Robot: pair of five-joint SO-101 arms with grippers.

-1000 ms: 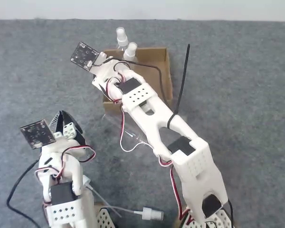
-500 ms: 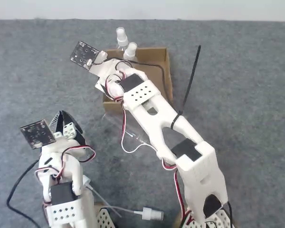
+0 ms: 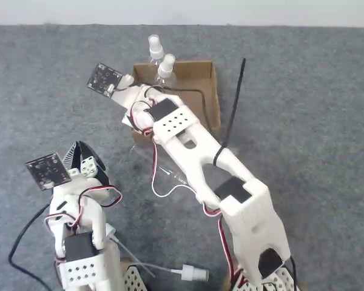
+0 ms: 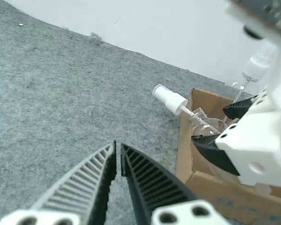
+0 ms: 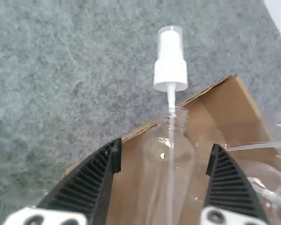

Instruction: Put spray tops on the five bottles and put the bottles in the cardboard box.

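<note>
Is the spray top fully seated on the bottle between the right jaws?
No, the spray top sits above the bottle neck, its tube bare between them.

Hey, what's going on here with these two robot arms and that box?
The right gripper is open over the cardboard box, with its fingers on either side of a clear bottle standing in the box. The bottle's spray top sits raised above the neck, with its tube inside, and is not pushed down. The left gripper is shut on nothing, low over the grey carpet. Two loose spray tops lie on the carpet near the arms' bases.
</note>
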